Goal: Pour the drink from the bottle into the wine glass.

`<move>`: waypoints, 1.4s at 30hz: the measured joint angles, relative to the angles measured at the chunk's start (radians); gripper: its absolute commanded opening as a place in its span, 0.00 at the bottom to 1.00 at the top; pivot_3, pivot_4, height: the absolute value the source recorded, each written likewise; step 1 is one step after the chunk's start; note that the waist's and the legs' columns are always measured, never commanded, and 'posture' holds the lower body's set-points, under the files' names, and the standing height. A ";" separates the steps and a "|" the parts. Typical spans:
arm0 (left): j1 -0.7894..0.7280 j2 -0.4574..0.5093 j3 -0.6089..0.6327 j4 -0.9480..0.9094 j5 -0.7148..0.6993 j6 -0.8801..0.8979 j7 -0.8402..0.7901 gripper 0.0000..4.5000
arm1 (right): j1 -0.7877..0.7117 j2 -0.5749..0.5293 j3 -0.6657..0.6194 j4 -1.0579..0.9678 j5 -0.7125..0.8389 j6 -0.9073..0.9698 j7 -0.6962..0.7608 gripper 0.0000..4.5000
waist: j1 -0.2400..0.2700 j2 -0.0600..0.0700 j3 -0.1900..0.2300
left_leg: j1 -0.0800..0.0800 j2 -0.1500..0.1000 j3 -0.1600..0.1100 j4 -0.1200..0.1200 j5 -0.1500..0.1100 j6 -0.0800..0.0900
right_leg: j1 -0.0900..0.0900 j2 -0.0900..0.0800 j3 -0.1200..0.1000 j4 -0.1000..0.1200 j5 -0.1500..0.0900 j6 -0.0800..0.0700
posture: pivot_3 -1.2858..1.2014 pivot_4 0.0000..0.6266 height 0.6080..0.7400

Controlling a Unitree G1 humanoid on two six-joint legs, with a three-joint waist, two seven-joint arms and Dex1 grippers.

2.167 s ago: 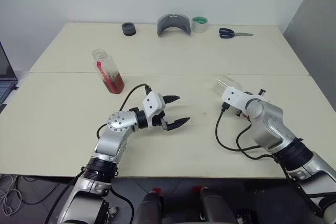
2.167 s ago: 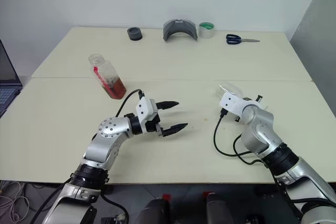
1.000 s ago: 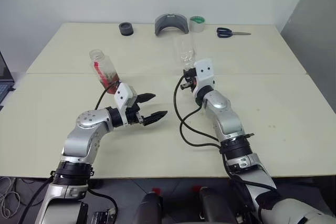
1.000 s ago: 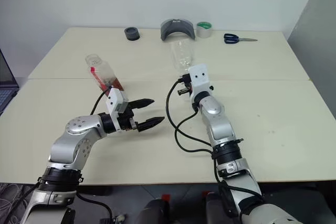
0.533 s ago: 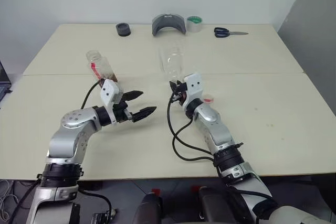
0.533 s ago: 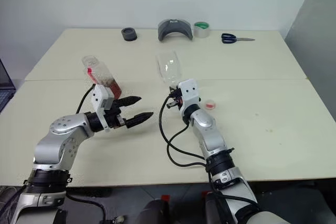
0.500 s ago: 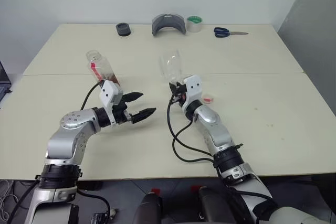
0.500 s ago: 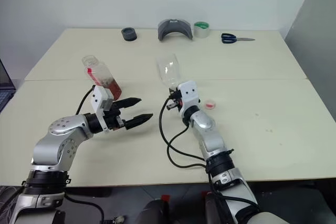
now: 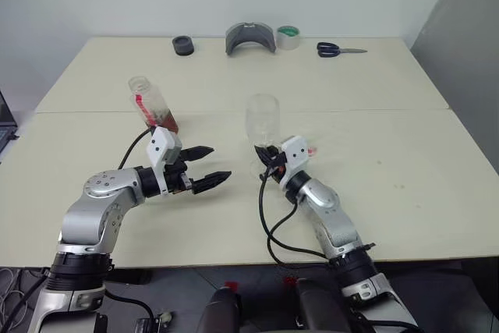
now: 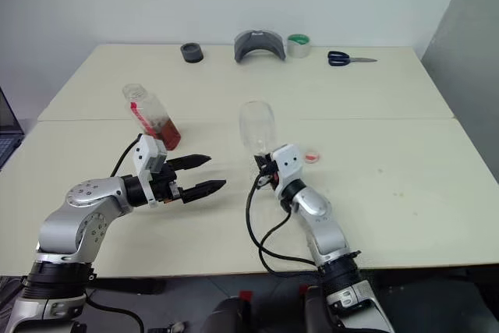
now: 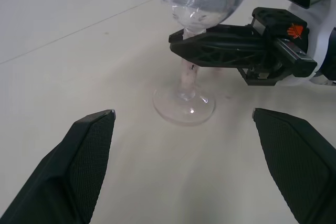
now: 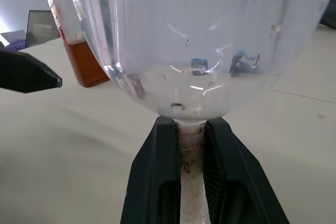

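Held upright near the middle of the cream table (image 9: 405, 154), the wine glass (image 9: 262, 118), clear and with nothing in its bowl, foot (image 11: 184, 106) just above the surface. Pinched at the thin stem, just under the bowl, by the right gripper (image 11: 191, 46), black fingers (image 12: 157, 182) pressed tight on either side of the stem. Reaching in from the near right, the right arm, white wrist block close beside the glass.

Left of the glass and a little farther back, the bottle (image 9: 152, 104), uncapped, wide mouth open, red label strip down one side, leaning slightly. Filling only its lower part, the drink (image 12: 86, 64), amber-brown. Lying on the table just right of the glass, half hidden behind the right wrist, the small red-and-white cap (image 10: 313, 157).

Hovering between bottle and glass, nearer the front edge, the left gripper (image 9: 212, 165), fingers spread wide and holding nothing, tips aimed toward the glass but well short of it. Framed between those spread fingers (image 11: 86, 150) in the left wrist view, the foot and stem of the glass.

Ranged along the far edge of the table, well apart from everything else: a black round object (image 9: 183, 45), a grey curved piece (image 9: 250, 38), a roll of green tape (image 9: 288, 36) and blue-handled scissors (image 9: 340, 50).
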 measured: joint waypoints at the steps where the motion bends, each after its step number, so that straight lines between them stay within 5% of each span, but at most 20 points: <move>1: 0.000 0.000 0.000 0.001 0.001 -0.003 0.000 1.00 | -0.001 -0.003 0.004 0.000 -0.006 0.000 0.001 0.06 | 0.000 0.000 0.000 | 0.000 0.000 0.000 0.000 0.000 0.000 | 0.000 0.000 0.000 0.000 0.000 0.000 | 0.52 0.24 1.00; 12: 0.037 0.027 0.046 0.007 0.018 -0.028 0.043 1.00 | -0.090 -0.007 0.029 0.136 -0.050 -0.158 0.030 0.06 | -0.005 0.000 0.001 | 0.000 0.000 0.000 -0.002 0.000 0.000 | -0.001 0.000 0.001 0.000 0.000 0.000 | 0.52 0.24 1.00; 19: 0.065 0.052 0.110 -0.015 0.006 -0.025 0.072 1.00 | -0.347 0.053 -0.021 0.449 -0.032 -0.285 0.046 0.06 | -0.005 0.000 0.001 | 0.000 0.000 0.000 -0.004 0.000 0.000 | -0.001 0.000 0.000 -0.001 0.000 0.000 | 0.52 0.24 1.00; 26: 0.067 0.053 0.125 -0.069 -0.004 -0.018 0.096 1.00 | -0.438 0.069 -0.075 0.724 -0.028 -0.374 0.047 0.06 | -0.002 0.000 0.001 | 0.000 0.000 0.000 -0.004 0.000 0.000 | -0.001 -0.001 0.000 -0.001 0.000 0.000 | 0.52 0.24 1.00; 41: 0.040 0.071 0.167 -0.132 -0.080 0.047 0.121 1.00 | -0.449 0.070 -0.113 0.780 -0.022 -0.422 0.086 0.06 | -0.004 0.000 0.001 | 0.003 0.000 0.001 -0.009 0.001 -0.001 | -0.001 -0.001 0.000 -0.001 0.000 -0.001 | 0.52 0.24 1.00; 42: 0.033 0.074 0.168 -0.134 -0.082 0.049 0.123 1.00 | -0.449 0.070 -0.116 0.780 -0.022 -0.421 0.090 0.14 | -0.004 0.000 0.001 | 0.003 0.000 0.001 -0.009 0.001 -0.001 | -0.001 -0.001 0.001 -0.001 0.000 -0.001 | 0.52 0.24 1.00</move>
